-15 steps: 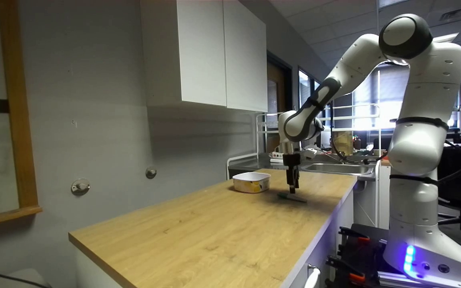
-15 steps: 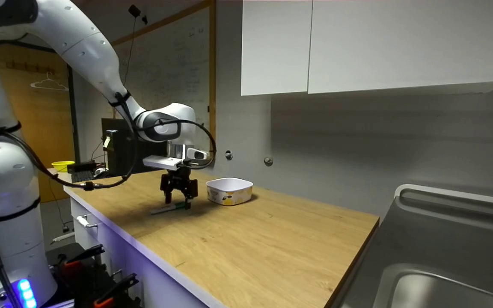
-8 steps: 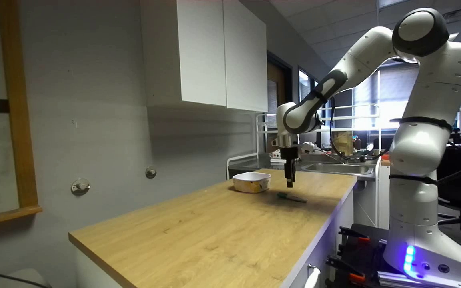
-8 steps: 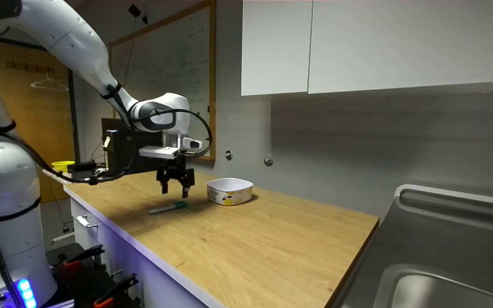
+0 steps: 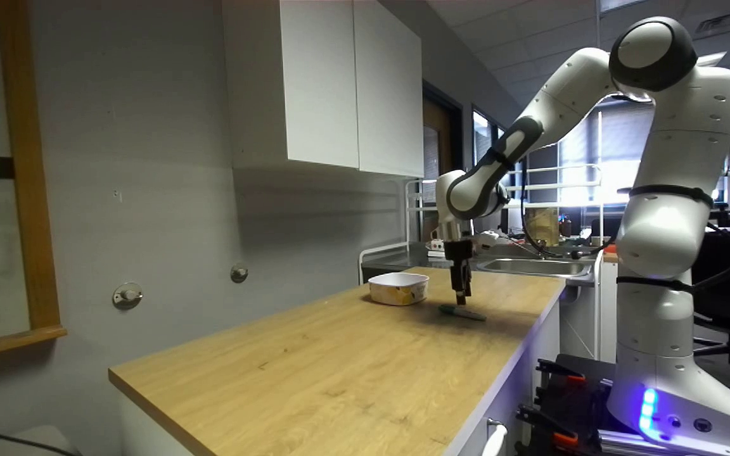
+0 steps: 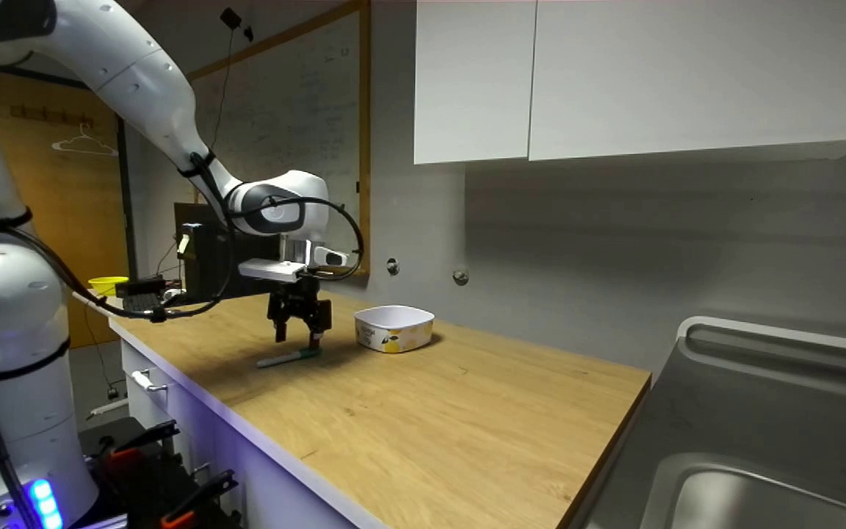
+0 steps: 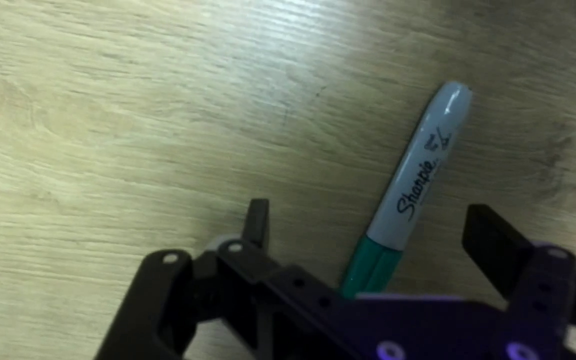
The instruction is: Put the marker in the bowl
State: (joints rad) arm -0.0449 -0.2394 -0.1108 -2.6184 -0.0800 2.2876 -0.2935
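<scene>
The marker is a grey Sharpie with a green cap. It lies flat on the wooden counter in both exterior views [image 5: 466,313] [image 6: 280,360] and in the wrist view [image 7: 418,185]. My gripper [image 7: 368,212] is open, with the marker between its spread fingers but touched by neither as far as I see. The cap's end is hidden behind the gripper body. In both exterior views the gripper [image 5: 461,300] [image 6: 297,342] points down just above the marker's cap half. The bowl [image 5: 398,295] is white inside with a yellow fruit pattern outside. It stands beside the marker [image 6: 393,339], out of the wrist view.
The wooden counter [image 5: 314,354] carries the marker and bowl. A wall cabinet [image 5: 320,88] hangs above its back side. A metal sink [image 6: 753,492] adjoins one end. The robot base [image 5: 675,392] stands at the counter's front edge.
My gripper was low at the marker a second ago, rose by half a second ago, and has come down again, slightly shifted. It stays open. The marker and bowl have not moved.
</scene>
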